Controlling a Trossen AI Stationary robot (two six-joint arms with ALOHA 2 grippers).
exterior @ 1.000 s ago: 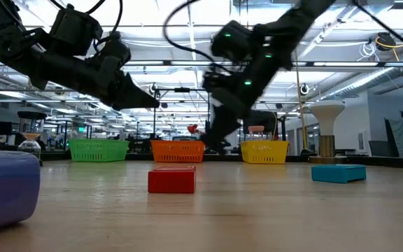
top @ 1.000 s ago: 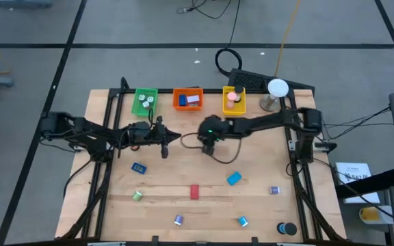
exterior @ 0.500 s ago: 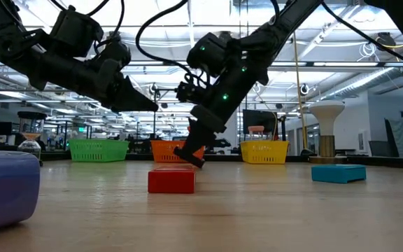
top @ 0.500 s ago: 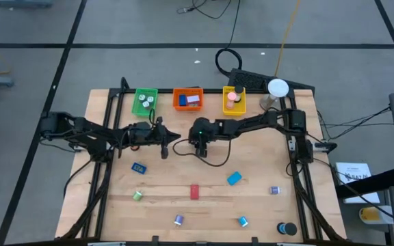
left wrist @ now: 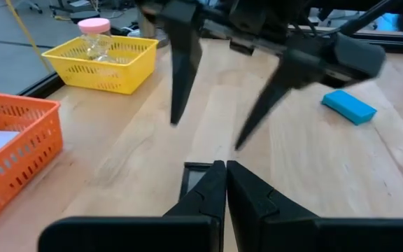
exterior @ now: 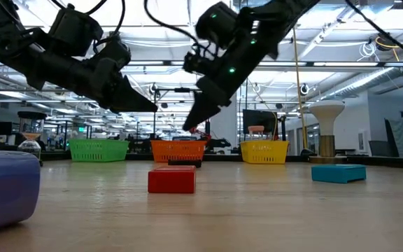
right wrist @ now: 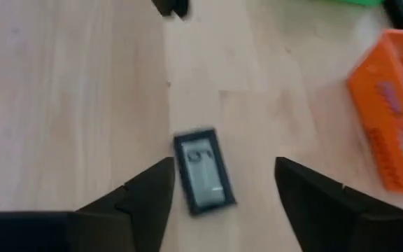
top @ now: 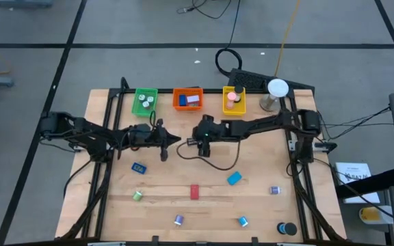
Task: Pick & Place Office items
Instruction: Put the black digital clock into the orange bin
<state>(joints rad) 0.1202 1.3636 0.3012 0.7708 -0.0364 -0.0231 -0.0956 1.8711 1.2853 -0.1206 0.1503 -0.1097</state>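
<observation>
Lying flat on the surface (right wrist: 61,91), black item (right wrist: 203,170) sitting below spread right fingers (right wrist: 143,197), untouched, left fingers (left wrist: 203,201) pressing shut nearby

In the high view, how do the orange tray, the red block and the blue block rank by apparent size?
1. Orange tray, clearly largest.
2. and 3. Red block and blue block look about alike; I would not rank them.

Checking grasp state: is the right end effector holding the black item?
No. The right end effector is open above the black item, which lies flat on the table.
</observation>
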